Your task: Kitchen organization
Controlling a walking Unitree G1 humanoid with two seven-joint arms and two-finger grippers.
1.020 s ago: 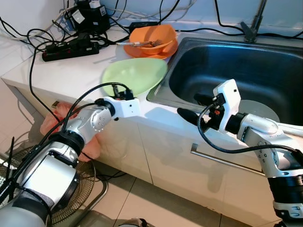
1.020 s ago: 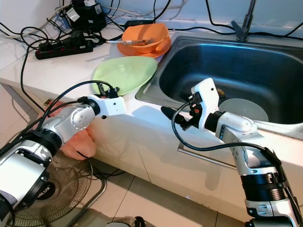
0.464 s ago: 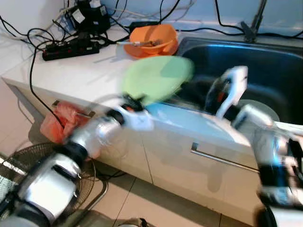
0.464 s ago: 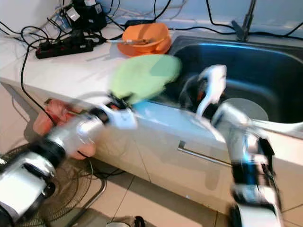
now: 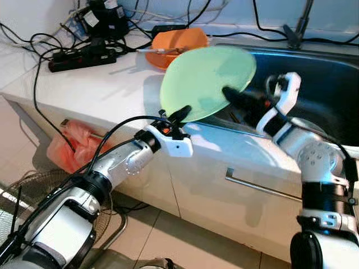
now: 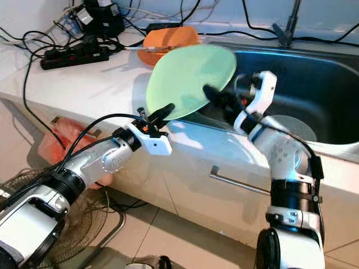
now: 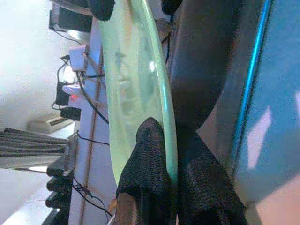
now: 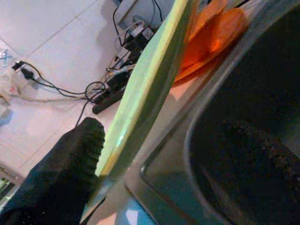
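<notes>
While the green plate (image 5: pixel 206 81) stands tilted on edge above the near rim of the sink (image 5: pixel 314 73), both arms reach up to it from below.
Left gripper (image 5: pixel 180 114): its fingers (image 7: pixel 149 154) are pinched on the plate's lower rim, one on each face.
Right gripper (image 5: pixel 234 96): one of its fingers lies against the plate's lower right face; the other sits on the sink side with a gap to the plate, so the pair straddles the rim fairly wide and a firm hold cannot be told.
Green plate: lifted off the bench (image 5: pixel 95 84), between the two grippers, its concave face turned toward the camera; nothing lies in it.
Sink: dark steel basin just beyond the right fingers; a pale round dish (image 6: pixel 289 128) lies on its bottom, partly hidden behind the right arm.
Orange bowl (image 5: pixel 176 40): on the bench beyond the plate, its near half covered by the plate; a utensil handle (image 5: pixel 150 50) juts out of it toward the cables, and the contents cannot be made out.
Bench clutter: a black power strip (image 5: pixel 81 58) and tangled cables (image 5: pixel 33 39) well away from the left fingers, at the back.
Below the bench: a pink bag (image 5: pixel 70 151) hangs by the cupboard front, half hidden by the left arm.
Tap (image 5: pixel 300 25): cut off at the top edge, only its stem seen.
</notes>
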